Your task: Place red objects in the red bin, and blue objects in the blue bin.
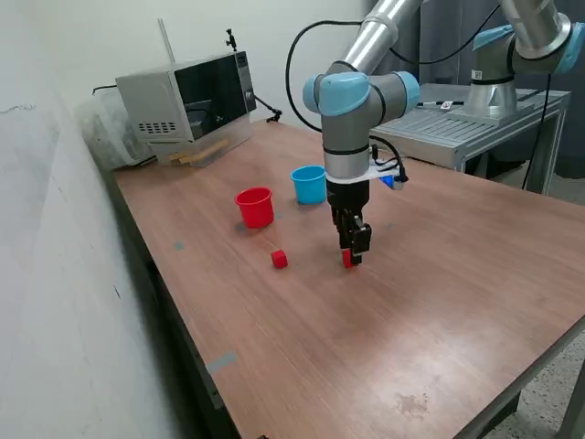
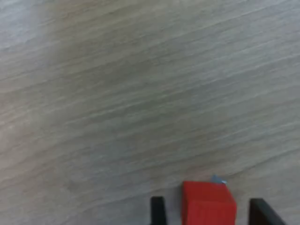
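gripper (image 1: 353, 259) spread, low over table (image 1: 439, 302) | red cube (image 2: 208, 204) between fingers, untouched

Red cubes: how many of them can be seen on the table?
2. One red cube lies free in front of the red cup. The other red cube sits between the gripper fingers. Others may be hidden.
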You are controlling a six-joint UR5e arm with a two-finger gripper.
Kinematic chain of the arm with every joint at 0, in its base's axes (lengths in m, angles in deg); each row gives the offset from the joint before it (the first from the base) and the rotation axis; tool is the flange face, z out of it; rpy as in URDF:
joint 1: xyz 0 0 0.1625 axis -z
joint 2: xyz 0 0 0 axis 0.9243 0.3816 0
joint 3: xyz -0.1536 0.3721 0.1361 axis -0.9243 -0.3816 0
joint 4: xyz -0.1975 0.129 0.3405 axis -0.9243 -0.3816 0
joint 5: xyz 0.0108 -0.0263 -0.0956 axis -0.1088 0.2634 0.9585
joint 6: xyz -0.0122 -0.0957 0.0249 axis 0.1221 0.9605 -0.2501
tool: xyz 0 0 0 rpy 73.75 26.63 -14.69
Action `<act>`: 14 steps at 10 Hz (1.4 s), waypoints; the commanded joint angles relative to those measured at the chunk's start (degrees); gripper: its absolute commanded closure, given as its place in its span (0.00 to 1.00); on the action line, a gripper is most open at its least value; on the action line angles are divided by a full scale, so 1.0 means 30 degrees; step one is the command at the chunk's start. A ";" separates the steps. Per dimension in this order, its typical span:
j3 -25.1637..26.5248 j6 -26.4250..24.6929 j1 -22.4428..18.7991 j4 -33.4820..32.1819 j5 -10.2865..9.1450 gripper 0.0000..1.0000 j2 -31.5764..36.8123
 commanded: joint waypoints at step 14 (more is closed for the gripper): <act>0.0230 0.3538 0.2676 0.0151 0.1704 1.00 0.3566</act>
